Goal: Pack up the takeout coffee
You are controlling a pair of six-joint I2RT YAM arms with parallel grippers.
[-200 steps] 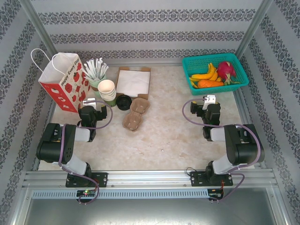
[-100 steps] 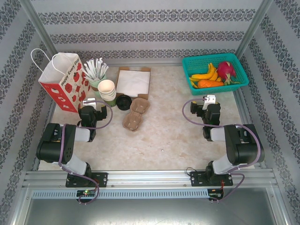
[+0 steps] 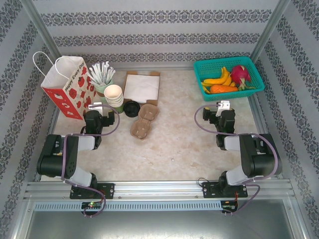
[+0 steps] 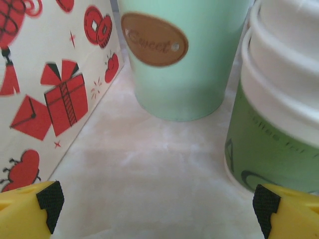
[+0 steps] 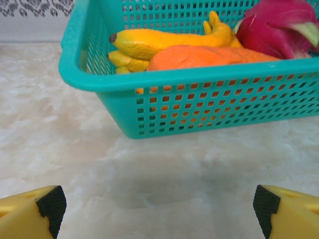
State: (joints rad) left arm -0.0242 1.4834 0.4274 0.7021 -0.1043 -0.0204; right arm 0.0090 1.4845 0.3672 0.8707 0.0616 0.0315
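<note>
One pale marbled tabletop carries everything. The left arm and right arm are folded low over its near half. The left hand has its yellow fingers spread wide with nothing between them. It faces the gap between the bag and the cups. The right hand is just as wide and just as bare, pointed at the basket from a little way off.

At the far left stands a white paper bag with red prints, upright, handles up. At the far right sits a teal mesh basket with bananas and a pink dragon fruit inside.

Between them lies a white stack of sheets on brown card. In front of it rests a brown pulp cup carrier.

Beside the bag is a green cup full of white wrapped sticks, and next to that a stack of cream cups. A small pile of black lids lies just right of that stack and just beside the carrier, apart from both hands.
</note>
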